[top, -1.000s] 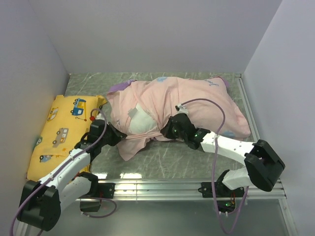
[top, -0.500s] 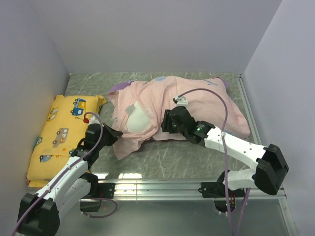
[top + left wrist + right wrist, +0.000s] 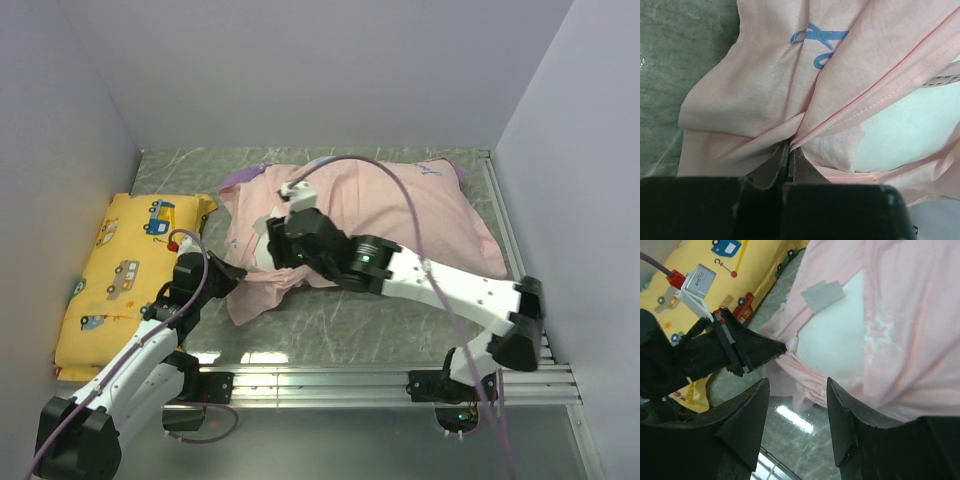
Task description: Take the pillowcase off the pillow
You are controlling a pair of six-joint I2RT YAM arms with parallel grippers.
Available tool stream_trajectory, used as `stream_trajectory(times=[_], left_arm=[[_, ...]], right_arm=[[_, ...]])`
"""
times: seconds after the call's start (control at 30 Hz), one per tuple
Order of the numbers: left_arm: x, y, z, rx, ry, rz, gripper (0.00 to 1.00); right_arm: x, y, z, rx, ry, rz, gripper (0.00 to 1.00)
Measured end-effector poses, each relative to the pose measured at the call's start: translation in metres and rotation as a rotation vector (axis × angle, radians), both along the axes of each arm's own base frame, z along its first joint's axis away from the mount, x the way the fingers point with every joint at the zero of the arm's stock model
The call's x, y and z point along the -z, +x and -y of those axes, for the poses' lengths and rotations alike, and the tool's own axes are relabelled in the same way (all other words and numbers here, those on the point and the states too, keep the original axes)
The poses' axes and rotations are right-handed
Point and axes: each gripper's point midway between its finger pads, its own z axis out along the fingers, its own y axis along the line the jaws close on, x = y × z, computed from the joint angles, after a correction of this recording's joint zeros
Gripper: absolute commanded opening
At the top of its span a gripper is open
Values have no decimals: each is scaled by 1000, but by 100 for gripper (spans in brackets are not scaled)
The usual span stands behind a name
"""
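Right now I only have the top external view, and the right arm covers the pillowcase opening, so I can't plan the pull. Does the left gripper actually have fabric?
Observer: Yes. The left wrist view shows the left gripper shut on a gathered fold of the pillowcase.
Operator: Is any of the pillow exposed near that fold?
Observer: Yes. The white pillow shows bare through the opening, right beside the pinched fold.
Operator: And the right gripper?
Observer: The right wrist view shows the right gripper open with its fingers apart. It holds nothing and points at the exposed pillow.
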Motion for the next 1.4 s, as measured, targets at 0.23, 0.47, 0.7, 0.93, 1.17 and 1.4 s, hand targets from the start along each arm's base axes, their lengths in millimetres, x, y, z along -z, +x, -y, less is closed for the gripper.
stream_trajectory(times=[0.23,0.47,0.7,0.93,1.17,1.4], left_arm=[[1,1,-1,-7,6,-3,1],[4,-2,-2,-9,15,-21,1],[4,-1,-5,-24,24,-19,1],[2,0,-6,-26,29,-15,1],[2,0,-6,-24,34,-11,1],[2,2,-11,-43,54,-5,1]], right_arm=[[109,20,-42,-29,-280,-72,71],[182,35,-34,12,-419,-168,84],[180,40,-36,26,-359,-180,85],[160,48,-27,48,-254,-204,86],[152,55,-26,94,-234,-217,89],[163,73,-47,119,-273,-228,90]])
